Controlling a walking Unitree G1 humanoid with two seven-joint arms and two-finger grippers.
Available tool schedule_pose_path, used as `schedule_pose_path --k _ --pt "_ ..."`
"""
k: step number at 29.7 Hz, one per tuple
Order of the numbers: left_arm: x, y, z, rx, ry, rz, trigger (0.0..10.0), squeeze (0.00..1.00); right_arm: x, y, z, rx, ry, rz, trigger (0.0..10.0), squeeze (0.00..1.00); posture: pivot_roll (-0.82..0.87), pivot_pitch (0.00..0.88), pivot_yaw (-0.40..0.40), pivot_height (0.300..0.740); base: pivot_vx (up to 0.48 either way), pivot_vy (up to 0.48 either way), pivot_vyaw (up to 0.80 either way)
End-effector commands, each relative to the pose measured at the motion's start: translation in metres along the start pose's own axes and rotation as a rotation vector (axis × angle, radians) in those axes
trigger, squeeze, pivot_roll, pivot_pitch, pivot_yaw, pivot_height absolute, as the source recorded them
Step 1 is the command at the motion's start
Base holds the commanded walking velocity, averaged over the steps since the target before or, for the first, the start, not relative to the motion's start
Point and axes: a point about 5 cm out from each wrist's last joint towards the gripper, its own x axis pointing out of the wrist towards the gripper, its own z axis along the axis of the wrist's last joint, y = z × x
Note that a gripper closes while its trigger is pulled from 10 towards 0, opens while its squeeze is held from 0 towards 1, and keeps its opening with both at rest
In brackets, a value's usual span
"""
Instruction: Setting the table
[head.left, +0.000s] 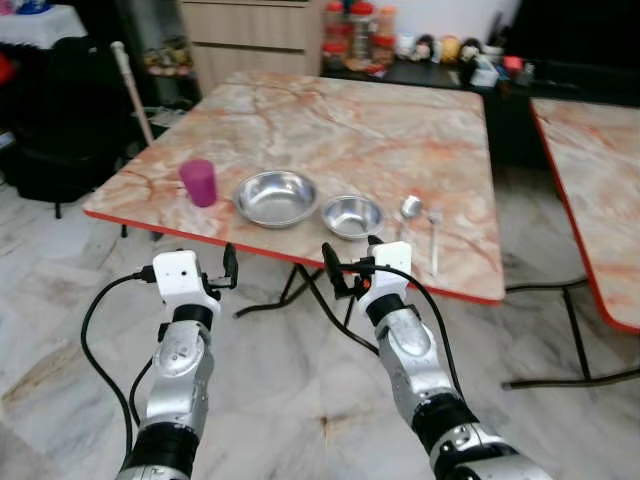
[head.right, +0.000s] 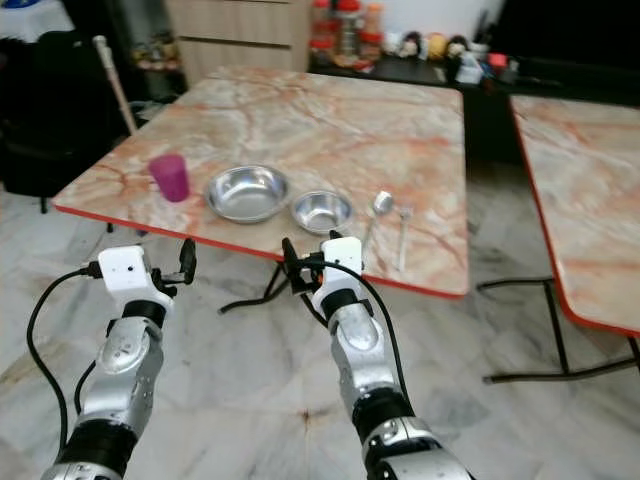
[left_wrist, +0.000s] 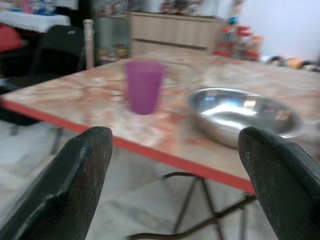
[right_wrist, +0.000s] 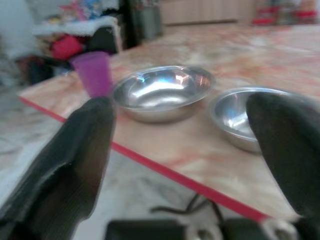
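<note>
While both arms hang before its near edge, the marbled counter (head.left: 380, 130) carries the things in a row near that edge; the large steel bowl (head.left: 275, 197) lies between the purple cup (head.left: 199, 182) and the small steel bowl (head.left: 352, 215); what seem a spoon (head.left: 409, 208) and fork (head.left: 435, 240) lie beside, on the robot's right; the left gripper (head.left: 210, 270) and right gripper (head.left: 350, 268) are both spread open, holding nothing.

You see two shiny silver arms with black rings at the joints. Each has a white box behind its long black fingers (left_wrist: 75, 185). Thin black cables loop out from behind the boxes.
</note>
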Motion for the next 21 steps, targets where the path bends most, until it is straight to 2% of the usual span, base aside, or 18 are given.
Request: schedule_pose_path --k 1,21 --pt "0.001 -0.006 0.000 -0.016 0.002 -0.004 10.0 0.00 0.001 -0.003 0.004 0.010 -0.020 -0.015 10.0 0.00 0.10 0.000 -0.013 0.740 0.337 0.000 0.00" --pt "-0.003 0.004 0.002 -0.025 -0.017 0.025 10.0 0.00 0.002 0.006 0.005 0.017 -0.026 0.024 10.0 0.00 0.10 0.006 -0.029 0.740 0.333 0.000 0.00"
